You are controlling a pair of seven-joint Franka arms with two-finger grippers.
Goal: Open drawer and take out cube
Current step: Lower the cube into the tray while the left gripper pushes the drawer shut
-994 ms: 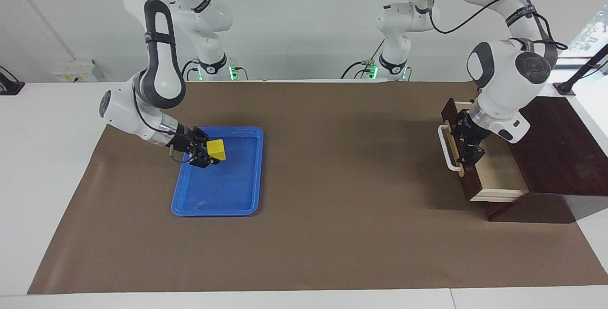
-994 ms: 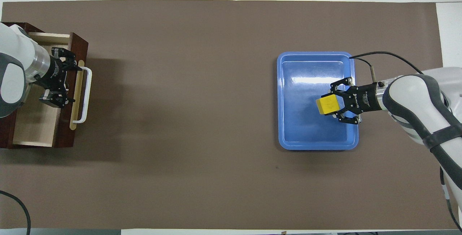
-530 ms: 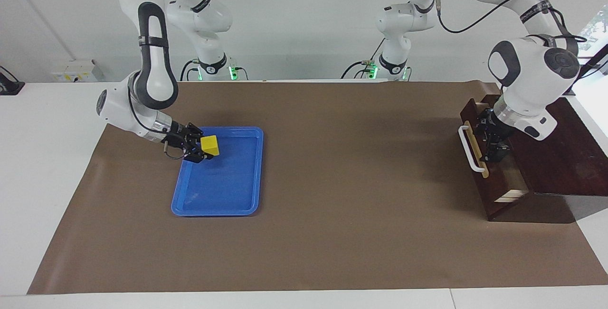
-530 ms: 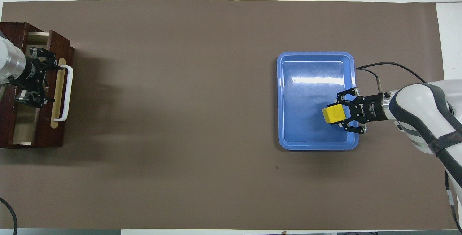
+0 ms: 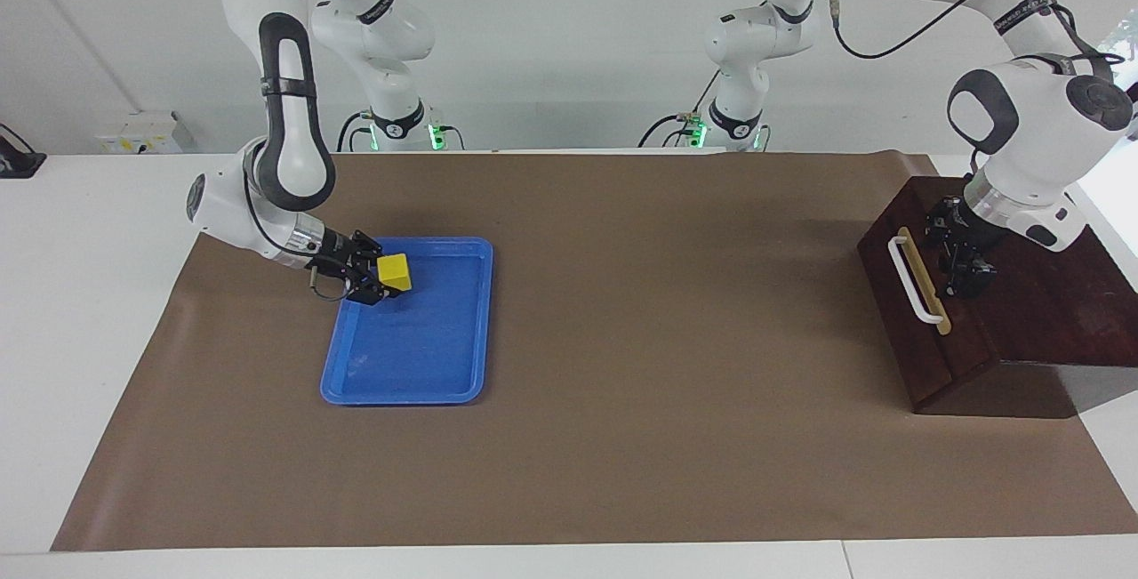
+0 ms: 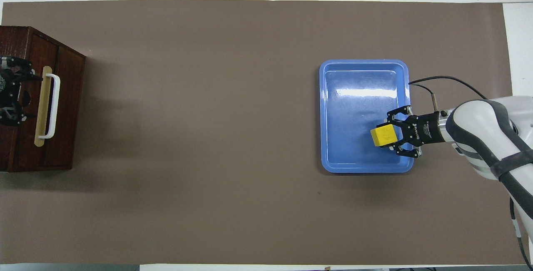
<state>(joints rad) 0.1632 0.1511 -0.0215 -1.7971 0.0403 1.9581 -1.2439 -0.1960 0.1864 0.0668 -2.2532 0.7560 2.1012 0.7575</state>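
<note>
Drawer (image 5: 925,294): dark brown, white bar handle, pushed shut, just beside the spread-fingered, empty left gripper (image 5: 965,272). Blue tray (image 5: 444,383): beneath the right gripper (image 5: 378,284). Cube (image 5: 394,273): small, bright yellow, clamped in that gripper's fingers.

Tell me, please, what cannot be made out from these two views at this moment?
- Inside of the drawer: both views, hidden by its shut front.
- Whether the cube, held by the right gripper over the blue tray, touches the tray floor: neither view settles it.
- Left gripper over the cabinet: overhead view, partly cut off by the picture's edge.
- Cabinet's end away from the drawer front: overhead view, cut off by the same edge.
</note>
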